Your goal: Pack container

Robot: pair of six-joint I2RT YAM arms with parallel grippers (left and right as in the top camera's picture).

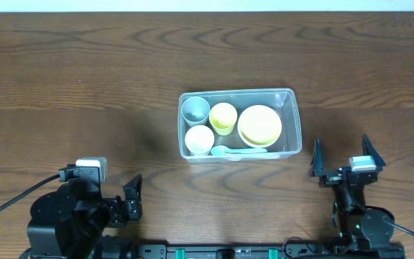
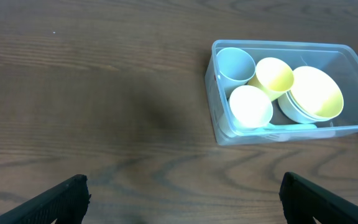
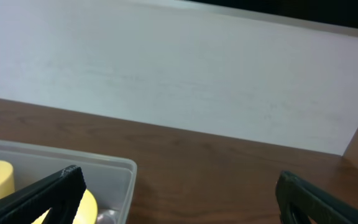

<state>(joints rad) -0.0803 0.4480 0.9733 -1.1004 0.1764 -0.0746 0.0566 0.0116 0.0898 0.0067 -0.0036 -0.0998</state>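
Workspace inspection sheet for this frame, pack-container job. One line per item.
Surface: dark wood-grain table, no spills seen.
Job's things: clear container mid-table, holding a blue-grey cup, yellow cup, white cup, yellow bowl and pale blue spoon.
Clutter: nothing seen outside the container.
Grippers: left gripper open and empty, near edge; right gripper open and empty, near edge; both apart from the container.
Cables: black cable runs from the left arm off the left edge; another cable runs off by the right arm's base.
Surroundings: pale wall beyond the table's far edge.
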